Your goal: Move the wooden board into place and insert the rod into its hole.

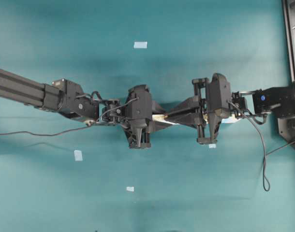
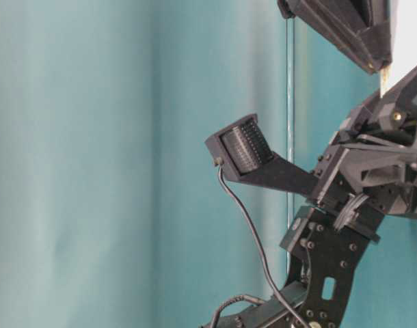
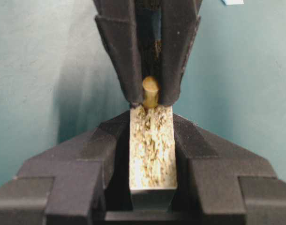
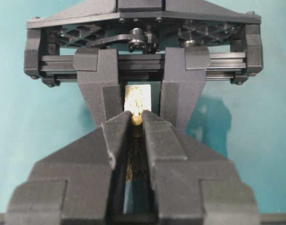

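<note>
Closest to the left wrist camera, the left tool (image 3: 152, 140) grips the board (image 3: 152, 150) between its two dark fingers (image 3: 91, 159), the jaws drawn in tight against the strip's long edges. Pale and speckled, the board runs straight away from the lens, its near end cut square. Partway along it the right tool (image 3: 151, 93) comes in from the opposite side, its fingers nearly together and pinching the rod (image 3: 151, 91), a short tan-whitish peg. The peg's lower end meets the board partway along; whether it is in the hole I cannot tell.

From the right wrist camera the same meeting shows in reverse: the right tool (image 4: 137, 123) nips the rod (image 4: 137, 120) at its fingertips, and just beyond stands the board (image 4: 137, 99), framed by the left tool (image 4: 138, 101).

Seen from overhead, both arms meet near the middle of the teal bench (image 1: 41, 193), the left tool (image 1: 154, 118) and the right tool (image 1: 179, 116) tip to tip, with a sliver of board (image 1: 159, 117) showing between them. Four pale tape squares lie well apart on the bench: one toward the far edge (image 1: 140, 45), one toward the left edge (image 1: 78, 155), one toward the near edge (image 1: 130, 189), one just below the right tool (image 1: 212, 145).
</note>
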You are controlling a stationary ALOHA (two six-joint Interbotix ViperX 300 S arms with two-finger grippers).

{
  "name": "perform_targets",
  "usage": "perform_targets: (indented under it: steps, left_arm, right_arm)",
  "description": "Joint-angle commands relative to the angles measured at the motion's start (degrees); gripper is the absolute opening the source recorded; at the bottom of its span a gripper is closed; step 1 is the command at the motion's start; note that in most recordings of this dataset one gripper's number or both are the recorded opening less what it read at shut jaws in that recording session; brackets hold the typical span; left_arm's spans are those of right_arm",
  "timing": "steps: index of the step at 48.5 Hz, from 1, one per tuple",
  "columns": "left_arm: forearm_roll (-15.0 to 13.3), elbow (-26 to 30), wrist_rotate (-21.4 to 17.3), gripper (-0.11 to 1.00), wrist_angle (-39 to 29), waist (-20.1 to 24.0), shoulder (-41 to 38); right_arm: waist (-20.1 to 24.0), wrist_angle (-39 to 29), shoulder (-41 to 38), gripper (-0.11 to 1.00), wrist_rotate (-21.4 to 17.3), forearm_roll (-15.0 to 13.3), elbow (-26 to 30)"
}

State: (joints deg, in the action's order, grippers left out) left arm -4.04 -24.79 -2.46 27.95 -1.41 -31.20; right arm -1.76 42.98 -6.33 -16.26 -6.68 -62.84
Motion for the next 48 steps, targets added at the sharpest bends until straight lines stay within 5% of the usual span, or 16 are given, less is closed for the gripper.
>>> perform_targets:
  steps: [1, 23, 39, 48]
  left_arm:
    - [0.1, 0.1, 0.1, 0.23, -1.7, -1.1, -0.3]
    - [0.1, 0.4, 0.1, 0.23, -3.8, -1.1, 0.4]
    - [0.1, 0.4, 0.2, 0.23, -4.5, -1.1, 0.4]
    - [0.1, 0.5, 0.4, 0.23, -6.2, -1.2, 0.4]
  right_arm:
    - [1.3, -6.6, -0.7, 0.1, -1.4, -0.3, 0.6]
    - [1.6, -27.5, 8.6, 0.1, -3.8, -0.4, 4.0]
    - [1.5, -35.4, 17.6, 0.89, -3.6, -0.5, 4.0]
    - [1.6, -38.3, 23.9, 0.91, -3.6, -1.5, 3.5]
